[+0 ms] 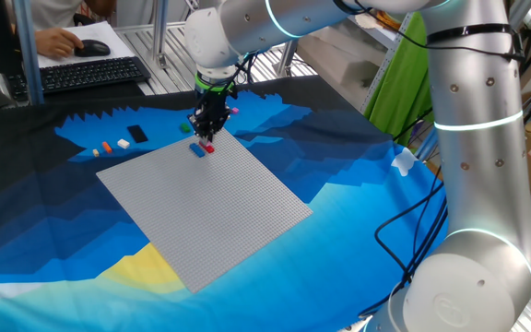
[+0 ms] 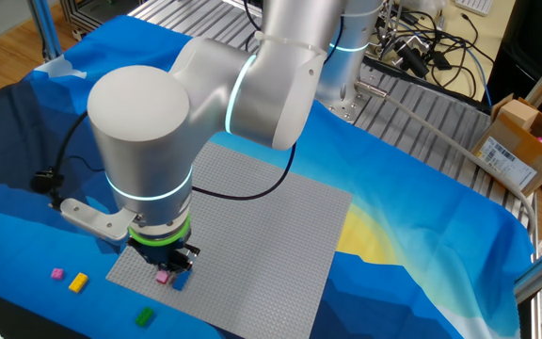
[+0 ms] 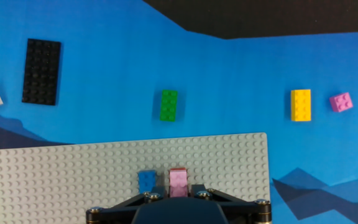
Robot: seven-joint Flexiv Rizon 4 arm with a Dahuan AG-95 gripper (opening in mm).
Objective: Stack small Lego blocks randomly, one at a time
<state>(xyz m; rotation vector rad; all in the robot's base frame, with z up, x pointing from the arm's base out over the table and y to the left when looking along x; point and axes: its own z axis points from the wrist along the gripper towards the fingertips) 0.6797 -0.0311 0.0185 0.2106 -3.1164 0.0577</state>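
A grey studded baseplate (image 1: pixel 206 207) is lying on the blue cloth (image 1: pixel 358 212) covering the table. Beyond the cloth's far edge, a black keyboard (image 1: pixel 90 74) and a mouse (image 1: pixel 91 48) are sitting on another surface. A cardboard box (image 2: pixel 518 146) is resting off the table's side, with cables (image 2: pixel 431 42) trailing nearby.

Glossy plastic bricks (image 3: pixel 169 104), matt studded grey baseplate (image 3: pixel 73 171), smooth blue cloth (image 3: pixel 229 81)

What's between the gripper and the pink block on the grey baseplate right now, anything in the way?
Nothing visible. The gripper sits directly over the pink block on the baseplate, pointing down. The blue block stands beside the pink one, not between them. Whether the fingers touch the pink block cannot be told.
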